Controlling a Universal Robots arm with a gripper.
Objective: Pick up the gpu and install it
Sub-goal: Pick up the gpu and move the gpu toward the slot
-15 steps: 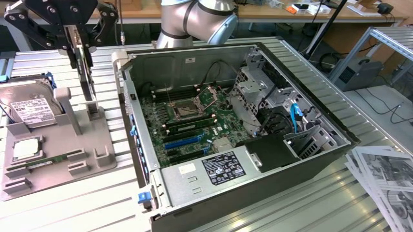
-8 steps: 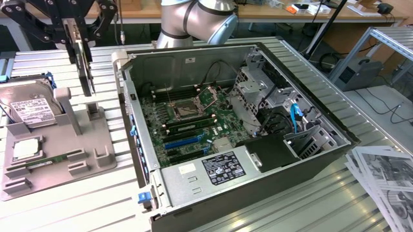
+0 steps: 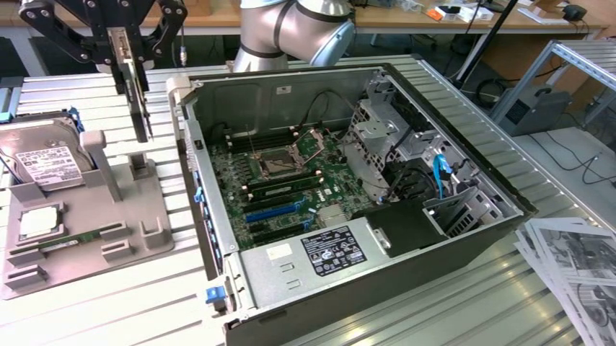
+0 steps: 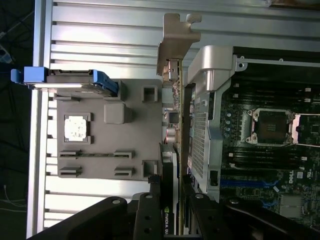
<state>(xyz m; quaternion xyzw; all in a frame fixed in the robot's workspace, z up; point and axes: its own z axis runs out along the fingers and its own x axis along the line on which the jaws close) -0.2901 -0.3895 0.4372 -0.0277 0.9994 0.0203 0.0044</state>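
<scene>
White "NVIDIA" lettering stands on the gpu [image 4: 167, 220]. The labels on the hard drive [image 3: 43, 160] and power supply [image 3: 332, 252] cannot be read.

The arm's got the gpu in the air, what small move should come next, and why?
Probably carry it toward the exterior view's right, over the open case: the gripper holds the gpu upright above the gray holder, outside the case, not yet over the motherboard.

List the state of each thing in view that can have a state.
Claw, shut on the gpu.
Gpu, held on edge in the air, not installed.
Computer case, lying on its side, open.
Hard drive, standing in the gray tray.
</scene>
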